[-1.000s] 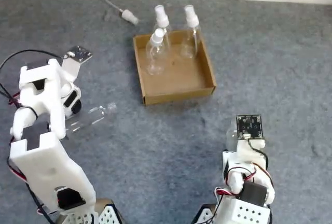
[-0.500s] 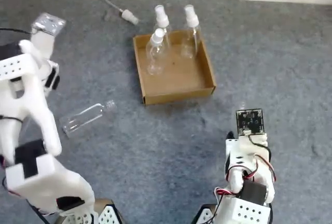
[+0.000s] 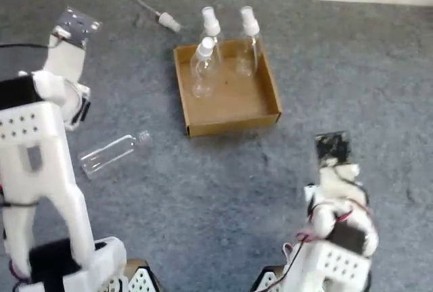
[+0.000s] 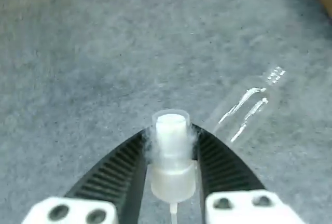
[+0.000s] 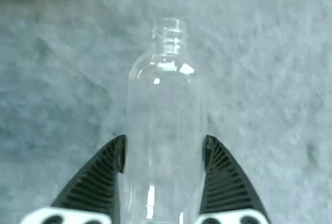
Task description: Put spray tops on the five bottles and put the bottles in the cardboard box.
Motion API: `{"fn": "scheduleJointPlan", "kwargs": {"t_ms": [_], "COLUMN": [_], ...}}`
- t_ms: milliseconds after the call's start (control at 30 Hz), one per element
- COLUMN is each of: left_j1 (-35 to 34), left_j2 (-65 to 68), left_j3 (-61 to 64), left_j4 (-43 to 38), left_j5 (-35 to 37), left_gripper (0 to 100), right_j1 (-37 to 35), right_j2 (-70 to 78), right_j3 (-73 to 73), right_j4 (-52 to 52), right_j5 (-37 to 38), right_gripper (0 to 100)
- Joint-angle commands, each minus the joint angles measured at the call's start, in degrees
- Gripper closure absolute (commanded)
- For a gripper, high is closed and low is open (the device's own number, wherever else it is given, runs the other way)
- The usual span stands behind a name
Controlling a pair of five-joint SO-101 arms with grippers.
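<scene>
**Operator:** What are the left fingers [image 4: 136,154] gripping?

**Technician:** They are clamping a white spray top [image 4: 171,169] by its collar, one finger pressing on each side. They are closed only as far as the part allows. The nozzle head is projecting past the fingertips, and the dip tube is running back between the fingers.

**Operator:** Where is that part sitting relative to the loose bottle [image 4: 246,107]?

**Technician:** The loose bottle is lying on its side on the grey worktop [image 3: 203,190], uncapped. It is near the fingers but is not touching them. In the high view it is lying between the left arm [image 3: 40,136] and the cardboard box [image 3: 233,124].

**Operator:** And the right fingers [image 5: 110,164]?

**Technician:** They are closed around the body of a clear held bottle [image 5: 165,105], one finger bearing on each side wall. The bare threaded neck is pointing away from the wrist, well past the fingertips. In the high view the right arm [image 3: 335,184] is sitting on the near side of the box.

**Operator:** What is the box holding?

**Technician:** Three capped bottles [image 3: 205,69] are standing upright in its far half. A spare spray top [image 3: 167,21] is lying on the worktop beyond the far corner, apart from the box.
</scene>
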State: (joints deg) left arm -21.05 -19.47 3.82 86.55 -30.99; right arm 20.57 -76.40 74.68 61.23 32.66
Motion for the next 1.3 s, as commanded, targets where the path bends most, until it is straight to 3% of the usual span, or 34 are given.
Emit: {"fn": "scheduleJointPlan", "kwargs": {"t_ms": [0,200,433,667,800,1133,1267], "left_j1": [4.00,9.80,17.98,22.99,24.66,24.92,24.92], "left_j2": [-8.92,-15.87,-19.12,-23.43,-26.51,-28.97,-28.97], "left_j3": [4.97,10.86,16.66,20.70,21.85,25.01,25.01], "left_j4": [0.53,0.18,0.09,0.09,0.09,0.09,0.09], "left_j5": [2.11,7.47,13.36,16.53,17.05,16.88,16.88], "left_gripper": [99,99,99,99,99,99,99], "right_j1": [4.62,5.85,7.69,7.87,6.99,5.49,5.49], "right_j2": [23.96,54.81,76.70,82.24,82.24,95.60,101.93], "right_j3": [-15.60,-36.44,-55.25,-55.25,-57.01,-81.10,-88.22], "right_j4": [-2.68,-2.68,-2.15,-2.15,0.22,14.46,17.10], "right_j5": [3.25,3.60,3.69,8.26,8.18,8.26,8.35], "right_gripper": [98.6,98.7,93.3,72.8,72.4,72.4,79.1]}}
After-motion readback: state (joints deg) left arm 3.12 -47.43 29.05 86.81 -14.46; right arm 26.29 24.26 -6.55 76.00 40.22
